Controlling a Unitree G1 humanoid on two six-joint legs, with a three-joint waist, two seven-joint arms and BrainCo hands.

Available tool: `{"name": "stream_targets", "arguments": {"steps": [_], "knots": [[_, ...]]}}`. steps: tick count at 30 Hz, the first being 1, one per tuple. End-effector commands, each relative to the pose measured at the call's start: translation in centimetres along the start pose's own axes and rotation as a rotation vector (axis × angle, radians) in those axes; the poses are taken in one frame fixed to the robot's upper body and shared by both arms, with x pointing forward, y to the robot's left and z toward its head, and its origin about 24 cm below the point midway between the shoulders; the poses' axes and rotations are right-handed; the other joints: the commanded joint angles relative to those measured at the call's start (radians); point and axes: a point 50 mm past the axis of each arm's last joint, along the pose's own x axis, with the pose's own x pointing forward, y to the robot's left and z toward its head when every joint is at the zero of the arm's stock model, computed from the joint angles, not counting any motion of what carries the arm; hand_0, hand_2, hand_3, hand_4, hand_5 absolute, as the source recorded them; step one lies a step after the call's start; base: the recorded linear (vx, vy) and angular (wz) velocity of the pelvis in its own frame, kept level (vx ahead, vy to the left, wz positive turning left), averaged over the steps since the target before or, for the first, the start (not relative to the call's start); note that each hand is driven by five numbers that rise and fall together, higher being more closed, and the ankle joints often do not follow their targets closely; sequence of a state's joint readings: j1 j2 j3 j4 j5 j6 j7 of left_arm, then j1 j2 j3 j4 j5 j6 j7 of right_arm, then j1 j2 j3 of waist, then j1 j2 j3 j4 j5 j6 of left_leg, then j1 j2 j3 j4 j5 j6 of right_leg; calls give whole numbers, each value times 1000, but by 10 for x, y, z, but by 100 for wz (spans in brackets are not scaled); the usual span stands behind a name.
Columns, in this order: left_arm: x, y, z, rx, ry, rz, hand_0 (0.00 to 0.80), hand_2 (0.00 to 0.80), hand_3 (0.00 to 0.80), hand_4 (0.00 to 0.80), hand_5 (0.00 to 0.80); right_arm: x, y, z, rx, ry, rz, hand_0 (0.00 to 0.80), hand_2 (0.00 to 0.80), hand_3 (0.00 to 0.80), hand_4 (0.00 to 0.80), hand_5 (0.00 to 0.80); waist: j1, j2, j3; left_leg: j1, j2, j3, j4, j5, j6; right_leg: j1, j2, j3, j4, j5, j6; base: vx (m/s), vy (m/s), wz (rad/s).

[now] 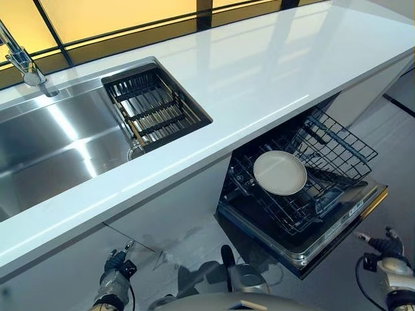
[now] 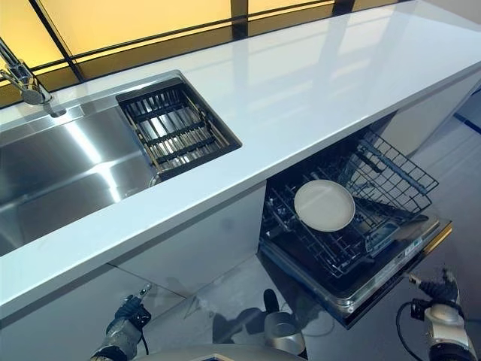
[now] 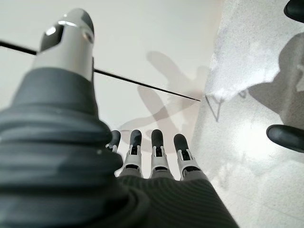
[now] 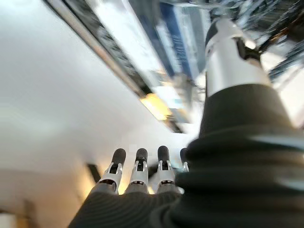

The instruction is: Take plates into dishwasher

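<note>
A round white plate [image 1: 279,172] lies flat in the dark wire rack [image 1: 337,146] of the open dishwasher [image 1: 305,249] under the counter; it also shows in the right eye view [image 2: 324,204]. My left hand [image 1: 115,275] hangs low at the lower left in front of the white cabinet, its fingers [image 3: 156,147] straight and empty. My right hand [image 1: 388,254] hangs low at the lower right, just beyond the dishwasher door's corner, its fingers [image 4: 138,166] straight and empty.
A long white counter [image 1: 259,71] runs across above the dishwasher. A steel sink [image 1: 52,139] with a dark drainer basket [image 1: 152,107] and a tap [image 1: 23,61] is set in it at the left. The pulled-out door and rack jut into the floor space.
</note>
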State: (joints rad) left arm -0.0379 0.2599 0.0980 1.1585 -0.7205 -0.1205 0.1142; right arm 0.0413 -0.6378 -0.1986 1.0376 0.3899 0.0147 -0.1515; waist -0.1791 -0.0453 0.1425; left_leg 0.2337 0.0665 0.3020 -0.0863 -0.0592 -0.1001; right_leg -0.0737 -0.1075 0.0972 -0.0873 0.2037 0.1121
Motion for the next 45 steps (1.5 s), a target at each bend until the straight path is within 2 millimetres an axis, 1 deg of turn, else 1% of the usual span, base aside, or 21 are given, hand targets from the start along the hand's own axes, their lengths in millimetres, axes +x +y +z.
{"name": "stream_targets", "arguments": {"steps": [1,2,3,4,5,6,10,12,16,22,23,25,27,29,30,32,34,37,38,41,45], "knots": [[4,-4,19,62,-61,-24,0,0,0,0,0,7,0,18,261,-12,30,0,0,0,0,0,-1,9,33,-46,-68,-58,76,-92,126,-39,-33,-25,68,-41,62,12,-72,0],[5,-4,20,72,-63,-32,0,0,0,0,0,6,1,7,326,42,44,0,0,0,0,0,3,16,34,-46,-69,-60,77,-93,125,-38,-37,-30,66,-41,62,12,-78,0],[5,-5,21,81,-65,-38,0,0,0,0,0,6,1,1,382,76,51,0,0,0,0,0,6,23,34,-45,-70,-63,77,-94,124,-37,-40,-34,65,-41,62,8,-88,0],[5,-5,21,89,-67,-44,0,0,0,0,0,6,2,-4,423,106,51,0,0,0,0,0,9,30,34,-45,-72,-66,76,-94,122,-37,-42,-37,63,-42,61,2,-62,0],[5,-5,21,92,-68,-46,0,0,0,0,0,5,3,-6,438,115,50,0,0,0,0,0,9,32,34,-46,-72,-67,76,-94,122,-36,-43,-38,63,-42,61,-13,-76,0],[5,-6,22,106,-71,-55,0,0,0,0,0,4,6,-14,501,154,53,0,0,0,0,0,13,48,37,-45,-74,-72,75,-94,119,-38,-49,-45,63,-42,60,-23,-68,0],[5,-11,23,125,-82,-85,0,0,0,0,0,2,10,-23,662,213,54,0,0,0,0,0,14,95,46,-52,-83,-84,73,-89,111,-49,-61,-58,62,-43,59,-47,-22,1],[5,-13,24,123,-89,-103,0,0,0,0,0,2,13,-24,737,219,82,0,0,0,0,0,9,125,54,-57,-92,-87,74,-88,108,-64,-71,-60,68,-45,59,-83,45,2],[5,-13,26,110,-104,-116,0,0,0,0,0,2,19,-22,853,193,138,0,0,0,0,0,-4,167,69,-64,-110,-87,79,-92,108,-92,-85,-58,84,-49,60,-67,34,-2],[4,-15,26,87,-112,-148,0,0,0,0,0,3,20,-11,894,115,221,0,0,0,0,0,-21,229,90,-78,-137,-86,100,-104,107,-134,-104,-51,113,-55,57,-44,42,-7],[4,-15,26,86,-111,-149,0,0,0,0,0,3,20,-11,894,112,226,0,0,0,0,0,-21,231,90,-79,-137,-86,102,-105,107,-136,-105,-50,114,-55,57,-62,27,-10],[4,-18,27,74,-118,-168,0,0,0,0,0,4,25,6,915,30,312,0,0,0,0,0,-22,251,100,-89,-144,-79,111,-110,105,-148,-116,-53,116,-52,54,-89,25,-10],[4,-20,28,71,-121,-177,0,0,0,0,0,5,29,16,933,-18,368,0,0,0,0,0,-21,257,104,-92,-147,-80,116,-114,105,-153,-119,-55,118,-52,53,-63,13,-5],[3,-22,27,71,-123,-189,0,0,0,0,0,4,34,31,921,-91,437,0,0,0,0,0,-18,263,106,-94,-150,-81,123,-120,106,-155,-124,-60,123,-54,50,-43,12,-3],[2,-23,24,77,-120,-198,0,0,0,0,0,3,39,46,890,-162,510,0,0,0,0,0,-14,266,103,-91,-153,-82,129,-126,107,-155,-128,-65,130,-56,50,0,0,0],[2,-23,21,90,-115,-201,0,0,0,0,0,1,44,61,838,-248,600,0,0,0,0,0,-9,266,98,-83,-152,-92,132,-134,110,-148,-130,-72,136,-63,51,0,0,0],[2,-23,20,101,-111,-202,0,0,0,0,0,-2,48,75,797,-321,664,0,0,0,0,0,-5,260,90,-83,-156,-97,131,-130,109,-150,-132,-73,137,-57,50,10,-9,5],[2,-24,18,117,-102,-207,0,0,0,0,0,-8,55,108,728,-429,762,0,0,0,0,0,1,253,79,-72,-155,-106,125,-133,107,-159,-138,-78,147,-54,51,11,12,-4],[1,-24,17,122,-98,-212,0,0,0,0,0,-13,58,123,699,-484,804,0,0,0,0,0,2,252,76,-68,-155,-110,122,-134,107,-162,-140,-80,151,-52,52,10,19,-8],[2,-23,18,128,-95,-211,0,0,0,0,0,-20,65,140,661,-550,858,0,0,0,0,0,5,245,69,-65,-155,-114,119,-133,107,-165,-141,-82,152,-48,54,2,3,-2],[2,-23,19,139,-90,-211,0,0,0,0,0,-35,76,170,596,-652,933,0,0,0,0,0,6,232,58,-54,-149,-118,110,-132,105,-166,-141,-88,156,-45,57,0,0,0]]}}
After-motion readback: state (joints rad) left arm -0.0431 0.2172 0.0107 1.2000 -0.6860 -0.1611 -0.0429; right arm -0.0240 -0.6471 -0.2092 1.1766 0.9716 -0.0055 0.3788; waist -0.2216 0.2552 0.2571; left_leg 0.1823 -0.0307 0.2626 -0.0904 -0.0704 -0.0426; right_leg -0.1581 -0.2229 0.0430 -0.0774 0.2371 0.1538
